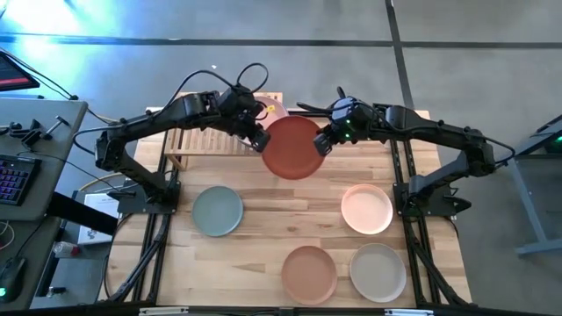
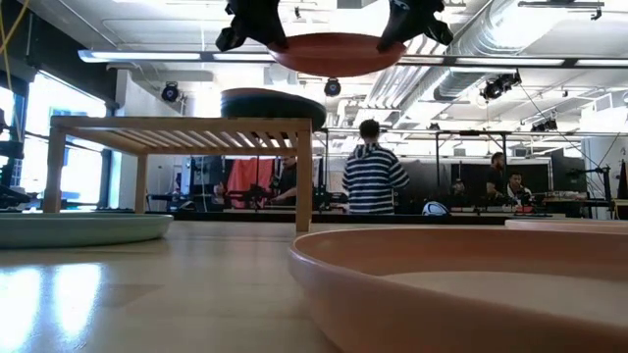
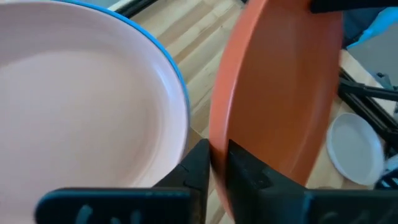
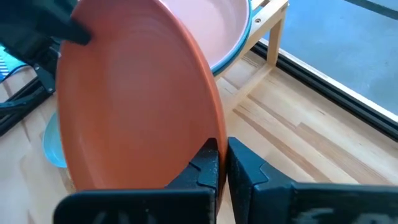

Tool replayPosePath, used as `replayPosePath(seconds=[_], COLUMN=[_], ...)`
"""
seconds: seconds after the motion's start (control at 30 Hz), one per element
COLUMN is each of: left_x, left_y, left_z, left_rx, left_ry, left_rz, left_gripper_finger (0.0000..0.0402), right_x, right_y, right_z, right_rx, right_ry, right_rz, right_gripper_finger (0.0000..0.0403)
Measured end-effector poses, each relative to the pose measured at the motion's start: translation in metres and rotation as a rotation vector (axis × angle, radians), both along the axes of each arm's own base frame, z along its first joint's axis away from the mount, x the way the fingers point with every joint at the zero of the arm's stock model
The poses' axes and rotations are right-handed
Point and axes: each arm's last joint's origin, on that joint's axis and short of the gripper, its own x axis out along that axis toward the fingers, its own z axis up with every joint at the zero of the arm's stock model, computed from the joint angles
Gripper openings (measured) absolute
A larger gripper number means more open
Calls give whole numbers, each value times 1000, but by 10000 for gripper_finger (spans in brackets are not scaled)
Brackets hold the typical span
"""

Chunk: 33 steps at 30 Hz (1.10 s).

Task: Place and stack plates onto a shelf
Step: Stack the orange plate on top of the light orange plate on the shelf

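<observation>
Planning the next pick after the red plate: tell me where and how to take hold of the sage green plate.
Grip the sage green plate by its raised rim, on the edge nearest the left hand, coming from above. It lies flat and alone on the table, so only the shallow rim gives fingers something to pinch; the open wood around it likely leaves room.

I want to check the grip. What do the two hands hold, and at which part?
Both hold the red plate by its rim, in the air beside the shelf: the left hand on one edge, the right hand on the opposite edge.
</observation>
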Motion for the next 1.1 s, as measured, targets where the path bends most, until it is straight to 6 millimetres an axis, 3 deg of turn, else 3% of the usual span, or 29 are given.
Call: replayPosePath(seconds=[0.4,0.7,0.9,1.1], left_x=[5,1,-13,-25], left_y=[1,10,32,54], left_z=[-7,-7,-8,-8], left_rx=[28,34,-2,-62], left_ry=[40,56,86,59], left_rz=[22,37,101,162], left_gripper_finger=[4,2,1,1], right_x=[0,-1,-7,-15], right_y=[0,-2,-4,-7], right_z=[0,2,28,57], right_rx=[3,-19,-126,-257], right_ry=[6,8,-24,-56], right_rz=[33,50,82,83], right_gripper_finger=[8,96,128,131])
